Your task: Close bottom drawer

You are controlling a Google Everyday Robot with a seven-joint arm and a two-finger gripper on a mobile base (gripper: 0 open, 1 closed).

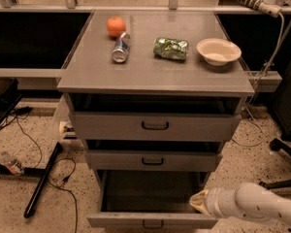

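Camera view: bottom drawer (121, 221) pulled well out at the cabinet's foot, dark inside, front panel nearest. Gripper (200, 203) sits at the drawer's right front corner, touching or just beside it; closed; holding anything, cannot tell. White arm (254, 205) comes in from the right. Above, middle drawer (111, 160) and upper drawer (106, 126). On the cabinet top (150, 76): can (121, 47) lying down, green packet (170, 48), bowl (218, 51), orange (116, 26) farthest.
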